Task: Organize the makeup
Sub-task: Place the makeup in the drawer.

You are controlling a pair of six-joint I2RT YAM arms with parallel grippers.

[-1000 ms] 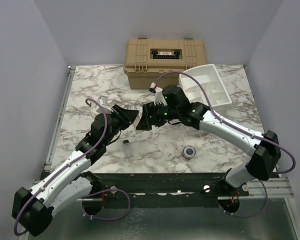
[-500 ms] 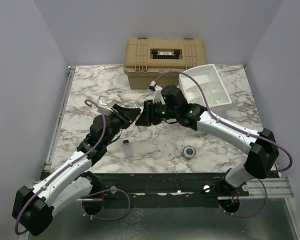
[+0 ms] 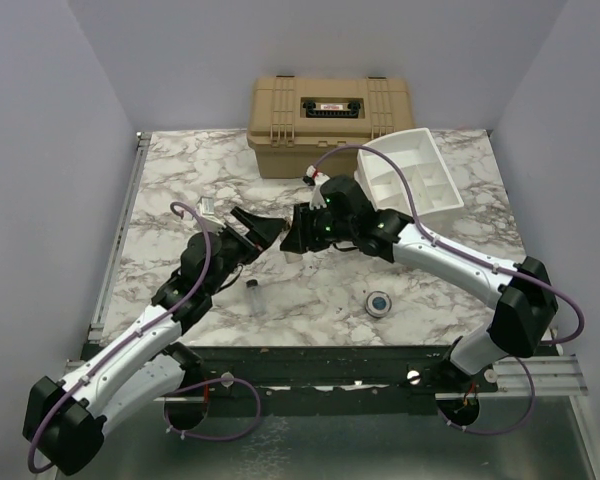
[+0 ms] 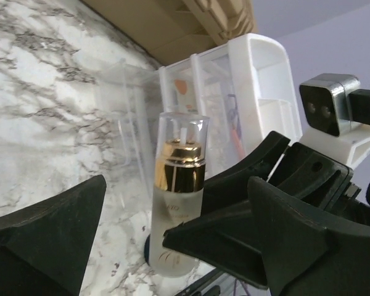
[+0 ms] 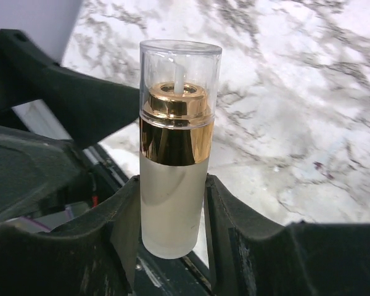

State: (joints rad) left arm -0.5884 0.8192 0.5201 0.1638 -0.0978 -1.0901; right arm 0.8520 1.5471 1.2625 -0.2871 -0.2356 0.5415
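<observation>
Right gripper [image 5: 172,213] pinches the lower body of a frosted, gold-collared bottle [image 5: 176,142], upright above the middle of the marble table [image 3: 180,180]. The left gripper [image 4: 172,246] flanks it, jaws wide, holding nothing. Best handling, by the look of it: left backs straight off first, then right carries the bottle level toward the white organizer [image 3: 432,150]. Both arms reach inward, wrists nose to nose.

A robot lab test cell: plain lilac walls [image 3: 40,150] box in a marble-topped table [image 3: 170,180] with two bolted arms [image 3: 450,262].
</observation>
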